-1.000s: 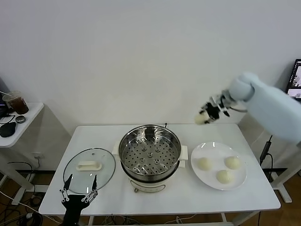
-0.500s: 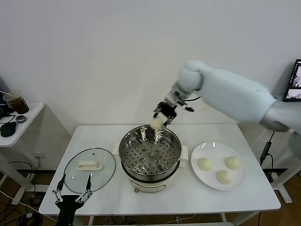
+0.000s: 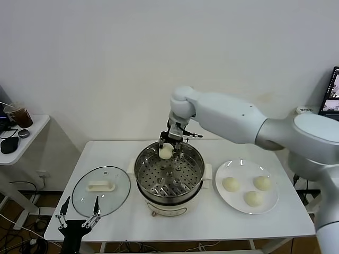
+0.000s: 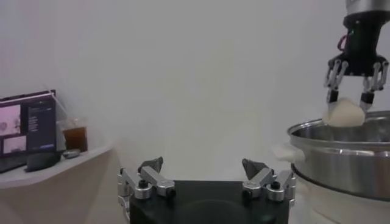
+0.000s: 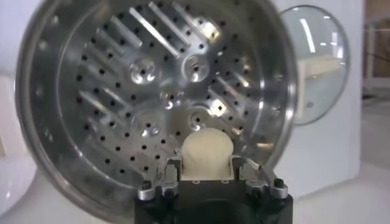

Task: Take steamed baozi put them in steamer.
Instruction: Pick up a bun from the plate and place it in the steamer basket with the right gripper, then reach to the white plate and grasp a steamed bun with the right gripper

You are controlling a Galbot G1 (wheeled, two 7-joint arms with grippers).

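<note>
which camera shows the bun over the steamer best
The right wrist view: the bun sits large between the right end effector's fingers, above the steamer. The head view shows it small; the left wrist view, from the side, at the rim.

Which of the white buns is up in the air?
The round cream-white bun held in the right gripper above the shiny steel steamer; the other three lie on the white plate.

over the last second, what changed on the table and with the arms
The right gripper carried one baozi from above the table's far right corner leftward and down to just over the steamer, still gripping it. The left gripper drifted slightly left at the near edge, open. The three baozi on the plate and the glass lid stayed put.
</note>
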